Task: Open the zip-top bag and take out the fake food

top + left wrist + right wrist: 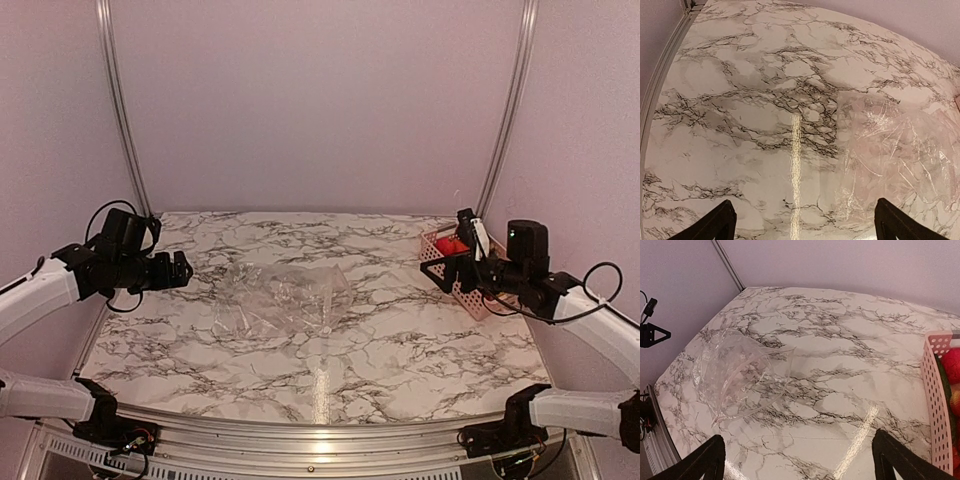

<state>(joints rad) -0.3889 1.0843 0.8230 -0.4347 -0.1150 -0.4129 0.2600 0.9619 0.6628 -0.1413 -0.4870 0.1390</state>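
Clear zip-top bag (285,295) lies crumpled, nearer the left gripper (183,271), off to its right
Left and right gripper (800,462) both gape wide, empty

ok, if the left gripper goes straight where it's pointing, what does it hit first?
Most likely bare table: in the left wrist view the open left gripper aims at marble, with the zip-top bag lying beside that line. Depth is unclear, so it could brush the bag's edge.
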